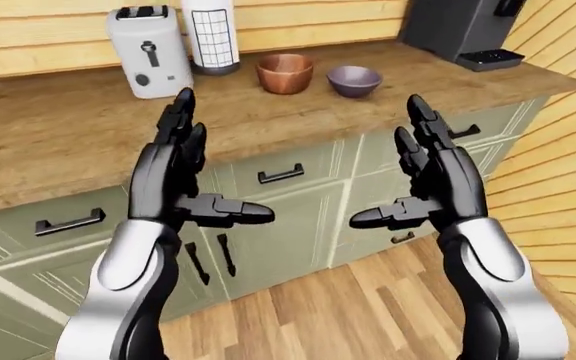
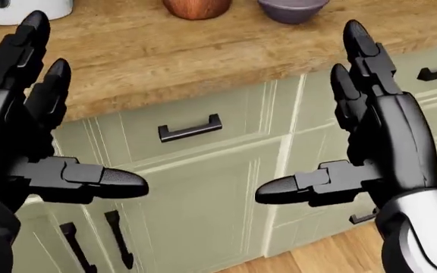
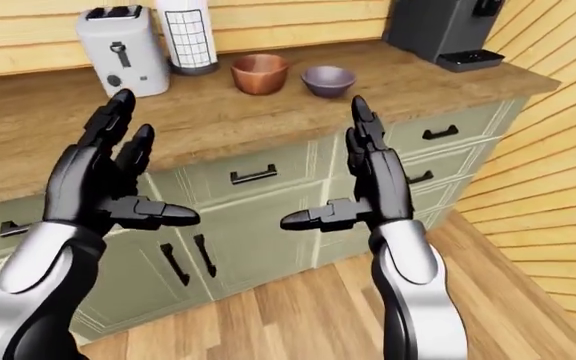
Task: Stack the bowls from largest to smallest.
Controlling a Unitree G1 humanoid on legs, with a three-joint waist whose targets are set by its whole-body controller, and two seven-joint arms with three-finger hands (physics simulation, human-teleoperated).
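Two bowls stand side by side on the wooden counter (image 1: 78, 131), near the top of the left-eye view: a brown wooden bowl (image 1: 285, 73) and, to its right, a purple-grey bowl (image 1: 354, 81). The head view cuts off the brown bowl (image 2: 196, 7) and the purple bowl (image 2: 293, 8) at its top edge. My left hand (image 1: 218, 165) and right hand (image 1: 388, 165) hover open, palms facing each other, in front of the cabinet doors. They are below and short of the bowls, and both hold nothing.
A white toaster (image 1: 148, 51) and a paper towel roll (image 1: 211, 34) stand left of the bowls. A dark coffee machine (image 1: 458, 26) sits at the counter's right end. Green cabinets with black handles (image 2: 190, 128) run below, over a wooden floor (image 1: 338, 307). A plank wall closes the right side.
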